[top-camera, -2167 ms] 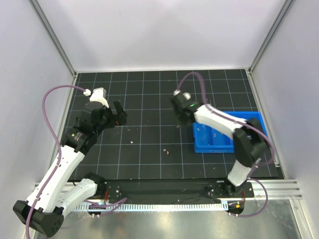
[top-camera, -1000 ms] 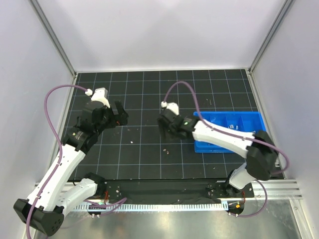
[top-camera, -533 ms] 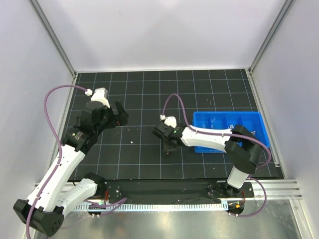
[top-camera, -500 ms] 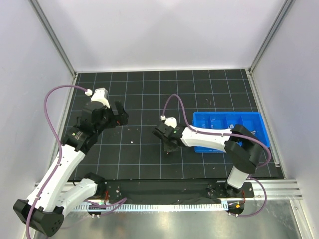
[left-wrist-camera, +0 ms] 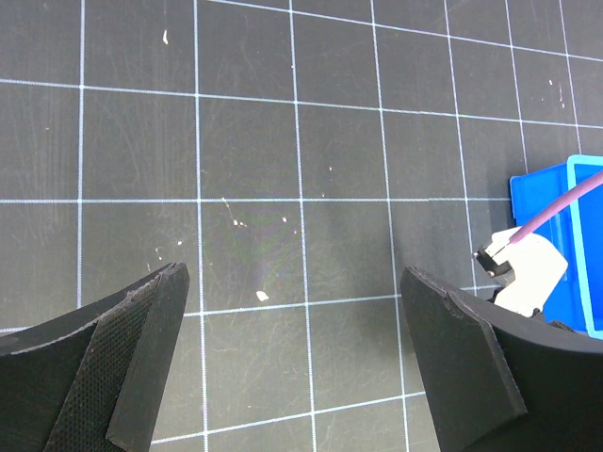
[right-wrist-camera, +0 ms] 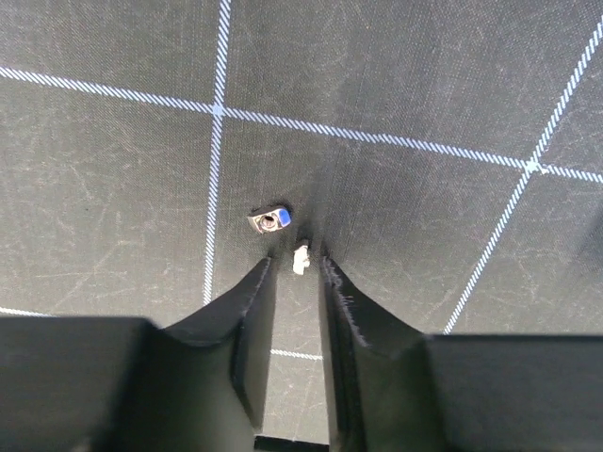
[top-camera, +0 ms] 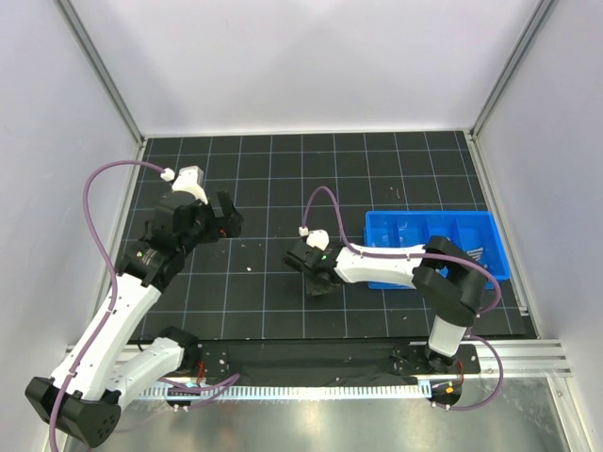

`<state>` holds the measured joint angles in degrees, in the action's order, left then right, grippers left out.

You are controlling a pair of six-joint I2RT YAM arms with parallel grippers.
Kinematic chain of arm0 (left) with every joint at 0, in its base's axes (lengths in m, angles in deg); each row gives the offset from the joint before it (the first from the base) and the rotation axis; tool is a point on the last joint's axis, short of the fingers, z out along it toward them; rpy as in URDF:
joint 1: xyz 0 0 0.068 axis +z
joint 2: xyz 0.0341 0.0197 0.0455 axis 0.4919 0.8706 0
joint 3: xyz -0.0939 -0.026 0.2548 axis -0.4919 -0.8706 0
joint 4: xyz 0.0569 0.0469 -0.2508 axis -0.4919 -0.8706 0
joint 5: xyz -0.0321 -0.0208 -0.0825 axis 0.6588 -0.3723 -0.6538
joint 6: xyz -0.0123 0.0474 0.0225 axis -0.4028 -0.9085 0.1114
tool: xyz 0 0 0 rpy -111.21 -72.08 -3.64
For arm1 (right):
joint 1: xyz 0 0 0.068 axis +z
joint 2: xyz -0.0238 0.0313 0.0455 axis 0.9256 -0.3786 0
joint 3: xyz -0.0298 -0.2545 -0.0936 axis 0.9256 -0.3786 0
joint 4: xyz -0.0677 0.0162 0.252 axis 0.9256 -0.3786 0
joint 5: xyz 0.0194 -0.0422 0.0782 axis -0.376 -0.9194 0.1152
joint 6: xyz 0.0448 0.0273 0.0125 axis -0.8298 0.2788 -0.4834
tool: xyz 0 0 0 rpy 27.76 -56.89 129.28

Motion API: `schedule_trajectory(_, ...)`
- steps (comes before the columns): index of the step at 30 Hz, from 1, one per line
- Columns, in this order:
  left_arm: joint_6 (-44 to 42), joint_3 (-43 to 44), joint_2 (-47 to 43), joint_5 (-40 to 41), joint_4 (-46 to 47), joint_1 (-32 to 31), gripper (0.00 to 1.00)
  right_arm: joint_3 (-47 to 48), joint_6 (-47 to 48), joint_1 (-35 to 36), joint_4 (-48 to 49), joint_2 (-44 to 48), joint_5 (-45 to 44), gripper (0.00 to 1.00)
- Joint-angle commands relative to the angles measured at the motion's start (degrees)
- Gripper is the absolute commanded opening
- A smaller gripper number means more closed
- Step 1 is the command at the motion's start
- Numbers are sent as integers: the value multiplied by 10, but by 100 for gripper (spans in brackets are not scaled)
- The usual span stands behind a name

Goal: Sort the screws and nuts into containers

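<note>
**Right claw drops to mid-bench; left arm unmoved**

The left claw (left-wrist-camera: 294, 275) hangs where it was, fingers wide apart over grid dotted with a few pale specks (left-wrist-camera: 262, 297). The right claw (right-wrist-camera: 296, 262) was raised beside the blue tray (top-camera: 443, 216) two seconds ago. It now sits low at mid-bench (top-camera: 283, 169), fingers a narrow gap apart, with a tiny pale piece (right-wrist-camera: 301, 258) at their tips and a nut (right-wrist-camera: 271, 218) just beyond. The tray lies near the mat's right edge. Rows of grid squares separate both arms from the rear wall.
</note>
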<state>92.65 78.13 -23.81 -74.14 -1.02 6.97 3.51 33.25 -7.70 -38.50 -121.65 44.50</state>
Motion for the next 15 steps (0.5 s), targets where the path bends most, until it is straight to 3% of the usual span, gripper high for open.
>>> schedule_trajectory(1, 1, 4, -2, -6, 19, -2, 100, 4, -12, 3, 9, -15, -13, 27)
schedule_trajectory(10, 0, 4, -3, -6, 19, -2, 100, 13, 8, 2, 2, -29, -44, 22)
schedule_trajectory(13, 0, 4, -4, -7, 19, -2, 100, 14, 7, 2, 5, -43, -41, 11)
schedule_trajectory(14, 0, 4, -5, -8, 19, -2, 100, 13, 6, 2, 6, -45, -39, 1)
schedule_trajectory(15, 0, 4, -6, -9, 19, -2, 100, 12, 6, 3, 6, -44, -41, 1)
